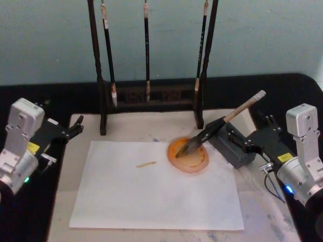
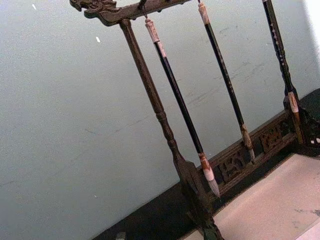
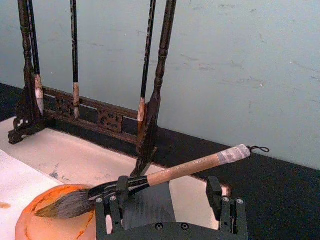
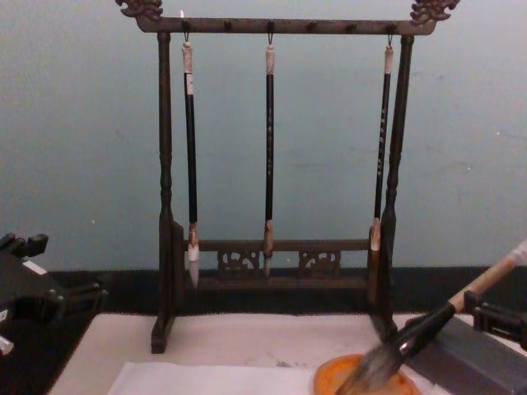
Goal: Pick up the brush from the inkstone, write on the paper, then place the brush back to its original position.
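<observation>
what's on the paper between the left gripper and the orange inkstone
In the head view, one short tan stroke marks the paper between the left gripper and the inkstone; the rest is bare.

A staged calligraphy desk in a test room or lab: a bare pale blue-green wall (image 4: 82, 148) rises behind a black-topped table (image 1: 282, 85), just ahead of the right claw (image 3: 170, 200). A carved dark wooden brush rack (image 4: 165, 206) with three hanging thin brushes (image 4: 269, 148) and a cream felt mat (image 1: 141, 123) dress it.
</observation>
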{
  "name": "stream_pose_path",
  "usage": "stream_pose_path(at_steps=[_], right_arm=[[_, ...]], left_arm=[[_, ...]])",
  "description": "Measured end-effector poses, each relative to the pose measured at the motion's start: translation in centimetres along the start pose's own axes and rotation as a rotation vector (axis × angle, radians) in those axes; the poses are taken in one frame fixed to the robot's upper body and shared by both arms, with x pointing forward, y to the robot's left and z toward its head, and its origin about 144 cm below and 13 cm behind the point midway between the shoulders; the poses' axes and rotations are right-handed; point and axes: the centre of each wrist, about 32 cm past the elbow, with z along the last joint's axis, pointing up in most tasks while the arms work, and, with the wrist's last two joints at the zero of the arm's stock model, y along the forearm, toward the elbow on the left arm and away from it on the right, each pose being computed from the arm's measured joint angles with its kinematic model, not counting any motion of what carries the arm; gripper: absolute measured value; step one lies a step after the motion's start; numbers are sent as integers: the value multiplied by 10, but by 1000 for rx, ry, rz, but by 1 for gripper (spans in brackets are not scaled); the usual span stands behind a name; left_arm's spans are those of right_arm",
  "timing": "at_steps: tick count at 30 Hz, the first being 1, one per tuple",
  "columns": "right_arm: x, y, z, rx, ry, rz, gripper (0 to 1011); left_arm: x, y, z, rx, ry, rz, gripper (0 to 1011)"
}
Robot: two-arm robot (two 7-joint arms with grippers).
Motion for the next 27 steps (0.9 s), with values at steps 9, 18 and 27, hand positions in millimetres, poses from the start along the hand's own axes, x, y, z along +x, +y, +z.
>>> stream_pose_path(at_steps=[9, 18, 27], right_arm=[[0, 0, 0, 0, 0, 0, 1000], [0, 0, 0, 0, 0, 0, 1000], [0, 0, 0, 0, 0, 0, 1000]], left_arm=[[0, 0, 0, 0, 0, 0, 1010], [0, 0, 0, 0, 0, 0, 1010], [0, 0, 0, 0, 0, 0, 1010]])
